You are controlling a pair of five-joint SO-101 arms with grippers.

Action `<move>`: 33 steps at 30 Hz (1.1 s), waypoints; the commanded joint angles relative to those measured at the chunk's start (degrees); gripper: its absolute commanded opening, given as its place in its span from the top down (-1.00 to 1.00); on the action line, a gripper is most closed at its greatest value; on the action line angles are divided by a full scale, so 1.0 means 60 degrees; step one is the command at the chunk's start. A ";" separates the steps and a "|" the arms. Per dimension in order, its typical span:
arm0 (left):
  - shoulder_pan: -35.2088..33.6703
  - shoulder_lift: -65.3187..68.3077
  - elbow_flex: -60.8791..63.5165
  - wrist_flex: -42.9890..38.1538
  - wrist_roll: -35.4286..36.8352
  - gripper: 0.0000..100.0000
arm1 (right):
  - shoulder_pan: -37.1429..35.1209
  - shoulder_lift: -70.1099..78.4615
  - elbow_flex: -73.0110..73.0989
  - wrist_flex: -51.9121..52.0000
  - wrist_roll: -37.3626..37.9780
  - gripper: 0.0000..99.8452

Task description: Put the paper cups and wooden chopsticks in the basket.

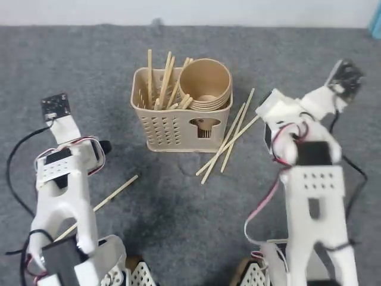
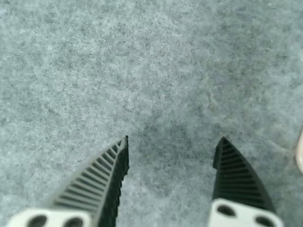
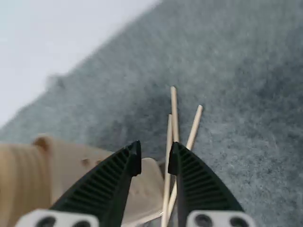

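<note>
A beige basket stands in the middle of the grey carpet. Stacked paper cups fill its right side and several wooden chopsticks stand in its left side. Three chopsticks lie crossed on the carpet just right of the basket. One more chopstick lies beside my left arm. My left gripper is open over bare carpet. My right gripper hovers narrowly open above the three chopsticks, with the basket and cups close beside it.
My right arm stands right of the loose chopsticks. A white wall borders the carpet at the far edge. Bare carpet spreads in front of the basket between the arms. A pale edge shows at the border of the left wrist view.
</note>
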State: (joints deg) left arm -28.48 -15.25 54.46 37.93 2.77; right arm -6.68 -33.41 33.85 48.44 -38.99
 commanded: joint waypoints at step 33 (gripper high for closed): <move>0.0103 -0.0044 -0.0374 -0.0132 -0.0059 0.44 | 0.1311 0.9648 -0.5993 -0.1238 -0.0674 0.78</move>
State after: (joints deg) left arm -28.31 -15.25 54.46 37.93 2.77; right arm 0.44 29.45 1.05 39.21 -42.51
